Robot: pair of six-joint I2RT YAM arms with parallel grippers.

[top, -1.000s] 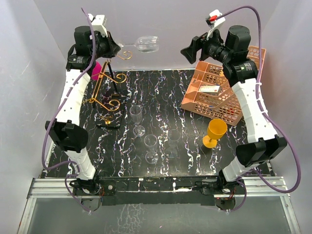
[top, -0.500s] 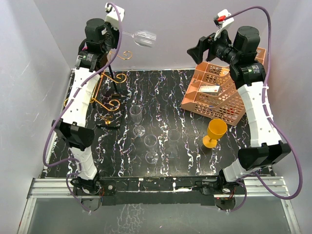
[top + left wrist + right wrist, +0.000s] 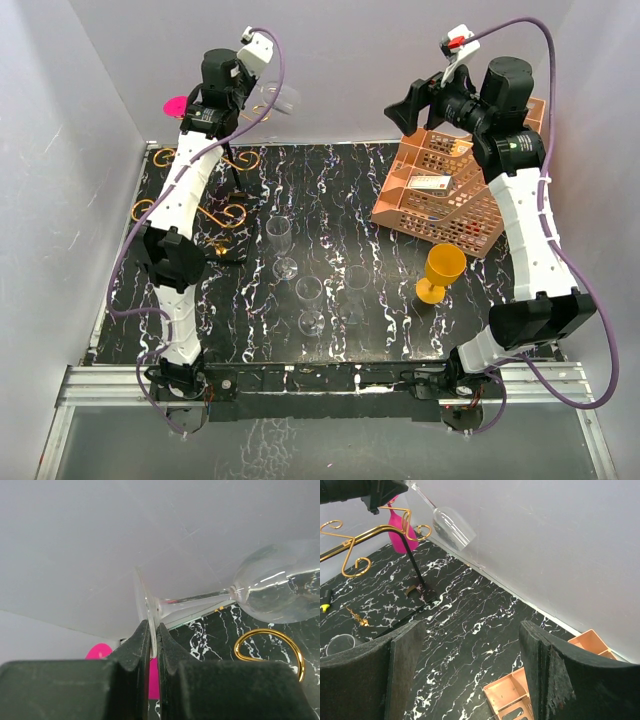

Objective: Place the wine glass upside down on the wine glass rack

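My left gripper is raised high at the back wall and shut on the foot of a clear wine glass. In the left wrist view the jaws pinch the round foot edge-on, and the stem and bowl lie sideways to the right. The gold wire wine glass rack, with a dark post and base, stands below at the back left; one scroll end shows under the bowl. My right gripper is open and empty, high at the back right, facing the held glass and the rack.
A pink glass hangs from the rack. Three clear glasses stand mid-table. An orange goblet stands at the right, with an orange perforated tray rack behind it.
My left arm has swung toward the back, carrying the glass closer to the back wall and tilting its bowl downward. The pink glass is now uncovered. The right arm barely moved.
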